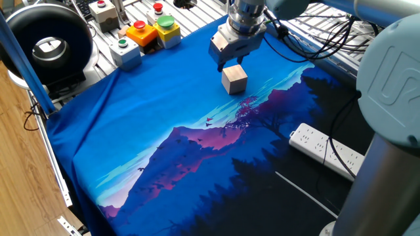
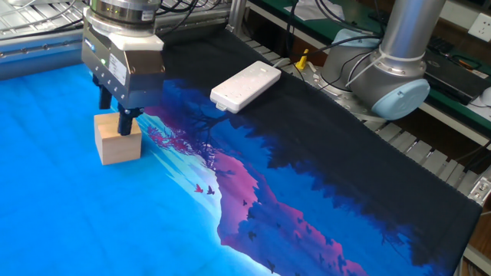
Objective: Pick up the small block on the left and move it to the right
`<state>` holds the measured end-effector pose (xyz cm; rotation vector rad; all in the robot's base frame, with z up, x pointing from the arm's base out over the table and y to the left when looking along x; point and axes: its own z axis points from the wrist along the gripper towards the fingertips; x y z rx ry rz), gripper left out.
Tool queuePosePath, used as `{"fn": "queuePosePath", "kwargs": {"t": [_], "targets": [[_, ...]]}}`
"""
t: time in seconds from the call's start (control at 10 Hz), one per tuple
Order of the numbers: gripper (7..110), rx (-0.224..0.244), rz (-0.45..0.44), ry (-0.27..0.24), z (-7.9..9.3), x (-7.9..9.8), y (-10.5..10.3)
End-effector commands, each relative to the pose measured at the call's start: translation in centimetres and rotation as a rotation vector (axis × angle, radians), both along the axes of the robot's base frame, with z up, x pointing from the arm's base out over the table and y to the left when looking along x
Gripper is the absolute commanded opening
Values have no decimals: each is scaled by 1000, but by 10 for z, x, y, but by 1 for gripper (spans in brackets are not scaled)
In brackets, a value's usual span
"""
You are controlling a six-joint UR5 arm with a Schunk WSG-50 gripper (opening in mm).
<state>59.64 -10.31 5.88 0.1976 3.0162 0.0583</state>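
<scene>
Wooden small block, one; gripper above.

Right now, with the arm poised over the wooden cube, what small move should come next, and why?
Probably a short straight descent. The gripper hangs just above the small block, its jaws spread and not yet around the block's sides, and the block sits flat on the blue cloth. Lowering would bring the jaws around it before closing.

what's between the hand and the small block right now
Nothing. In the other fixed view the hand hangs just above the block, open fingers straddling its top, only air between. The first fixed view agrees.
</scene>
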Motion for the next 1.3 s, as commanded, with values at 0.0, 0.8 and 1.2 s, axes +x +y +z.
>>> {"fn": "queuePosePath", "kwargs": {"t": [0.0,0.8,1.2], "targets": [[66,-26,17,-11,1,2,-7],[66,-7,37,-79,-26,22,-1],[66,14,60,-68,-18,7,-2]]}}
